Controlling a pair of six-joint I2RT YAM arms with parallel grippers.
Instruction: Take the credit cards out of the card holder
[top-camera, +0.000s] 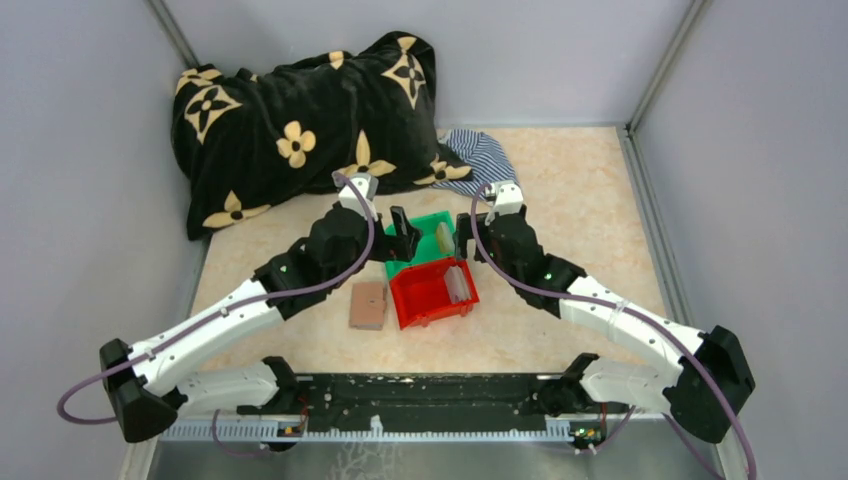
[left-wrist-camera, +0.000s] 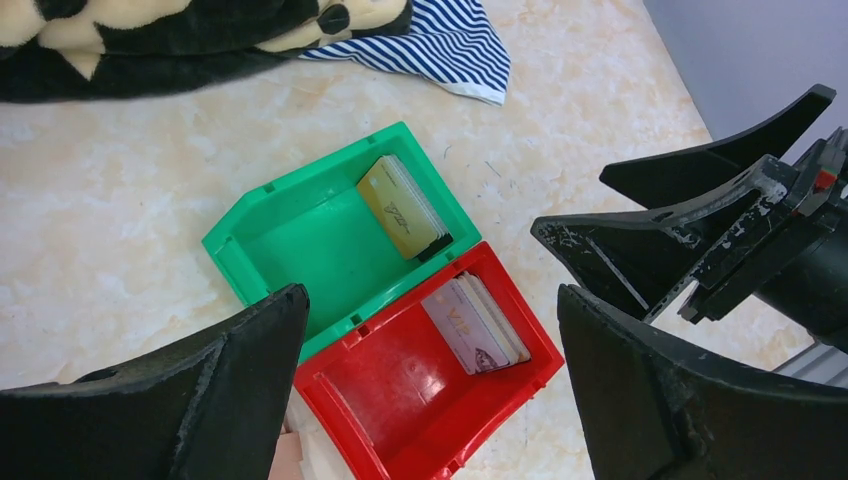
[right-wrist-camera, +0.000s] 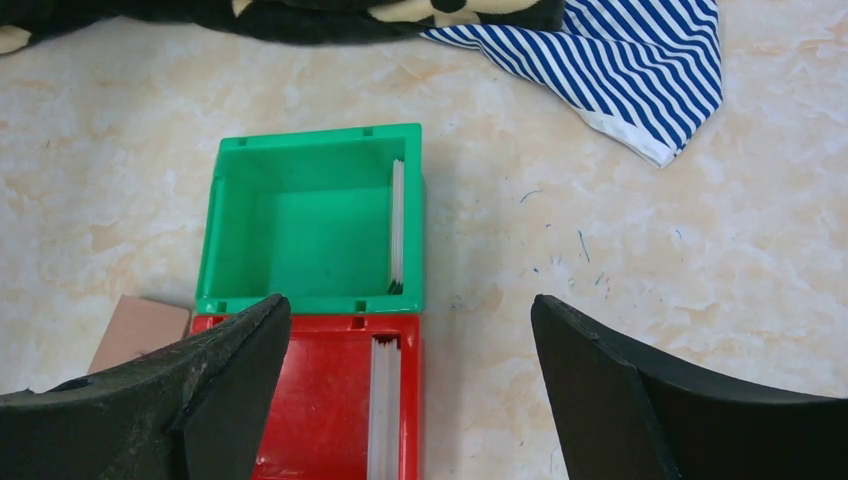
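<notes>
Two stacks of credit cards (left-wrist-camera: 400, 212) lean on edge in the green bin (left-wrist-camera: 300, 240) and red bin (left-wrist-camera: 400, 405) beneath the left tool (left-wrist-camera: 428, 296) and right tool (right-wrist-camera: 410, 305), both spread apart and empty, with the card holder (top-camera: 368, 305) just in front of the left, so a clumsy dip could topple them.

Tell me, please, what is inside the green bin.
A stack of credit cards leans on edge against the right-hand wall of the green bin, a gold-faced one in front. The cards behind it show only their edges, so their faces and number cannot be told.
</notes>
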